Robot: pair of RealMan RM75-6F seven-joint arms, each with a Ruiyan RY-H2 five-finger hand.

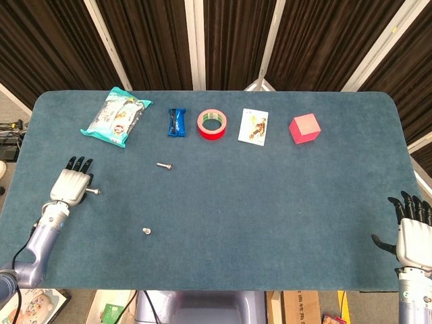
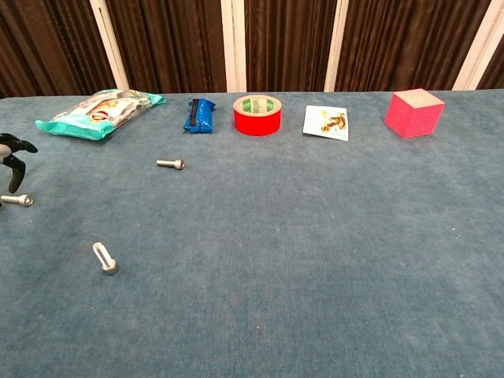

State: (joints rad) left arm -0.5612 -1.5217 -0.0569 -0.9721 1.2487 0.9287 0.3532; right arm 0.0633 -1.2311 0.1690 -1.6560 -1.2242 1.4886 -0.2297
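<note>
My left hand rests flat near the table's left edge with its fingers spread and nothing in it. A small steel bolt lies on the cloth just beside its thumb side. In the chest view only dark fingertips show at the left border, just above that bolt. My right hand hovers at the near right corner with its fingers apart, holding nothing. It shows only in the head view.
Two more bolts lie loose: one mid-left, one nearer the front. Along the back stand a snack packet, a blue bar, a red tape roll, a picture card and a pink cube.
</note>
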